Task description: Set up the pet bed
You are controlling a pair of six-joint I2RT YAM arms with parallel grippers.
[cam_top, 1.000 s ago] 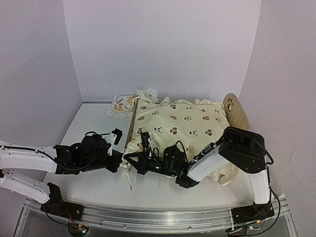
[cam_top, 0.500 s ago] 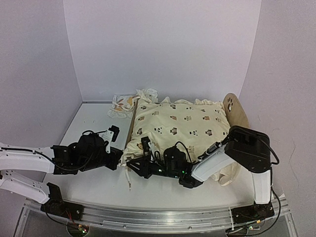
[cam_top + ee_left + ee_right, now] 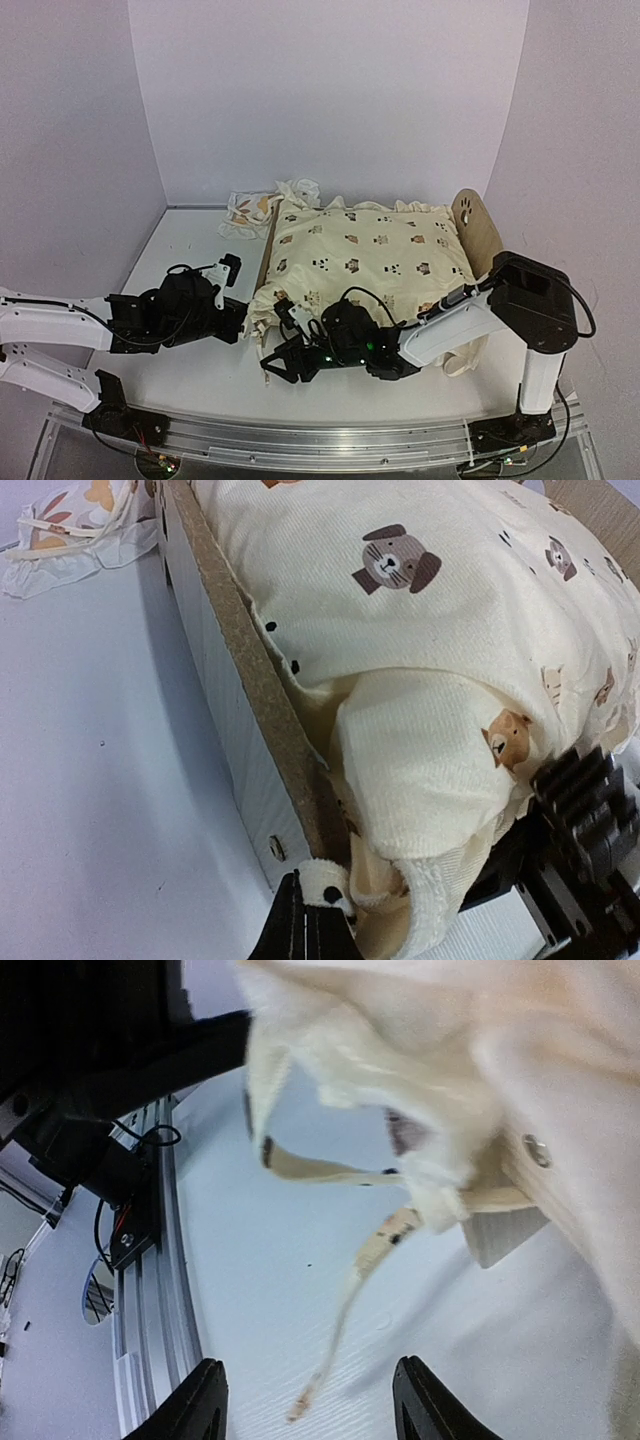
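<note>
one pet bed [image 3: 478,232], left pincer [image 3: 303,935] pinched on quilt [image 3: 370,255] at its corner, right pincer [image 3: 310,1405] parted beside

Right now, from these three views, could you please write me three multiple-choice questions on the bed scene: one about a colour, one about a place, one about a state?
1. What colour is the quilt?
A. blue
B. red
C. cream

2. Where is the small pillow?
A. on the quilt
B. on the table, by the far left corner of the bed
C. under the bed

3. How is the right gripper?
A. open and empty
B. shut on the quilt
C. shut on the pillow

Key: 1 C, cream with small animal faces; 2 B, it lies on the table past that corner; 3 A, its jaws stand apart with nothing between them.
</note>
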